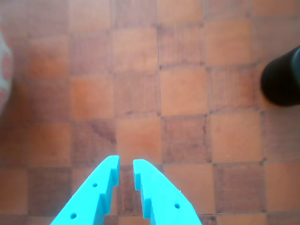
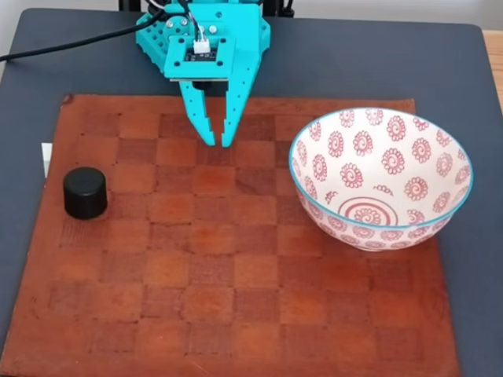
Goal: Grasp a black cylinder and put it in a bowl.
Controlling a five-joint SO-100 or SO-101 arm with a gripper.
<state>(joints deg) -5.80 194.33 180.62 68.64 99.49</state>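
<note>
The black cylinder [image 2: 85, 192] stands upright on the left part of a brown checkered leather mat [image 2: 228, 267]; in the wrist view the cylinder [image 1: 281, 78] is cut by the right edge. The white bowl [image 2: 381, 177] with red spiral flowers and a teal rim rests on the mat's right side, holding nothing; a blurred sliver of the bowl [image 1: 3, 70] shows at the wrist view's left edge. My teal gripper [image 2: 219, 144] hangs over the mat's far middle, between the two, fingers nearly together with a narrow gap and nothing between them [image 1: 126, 163].
The mat lies on a dark grey table [image 2: 456, 71]. A black cable [image 2: 71, 43] runs from the arm's base to the far left. A small white object [image 2: 45, 159] sits at the mat's left edge.
</note>
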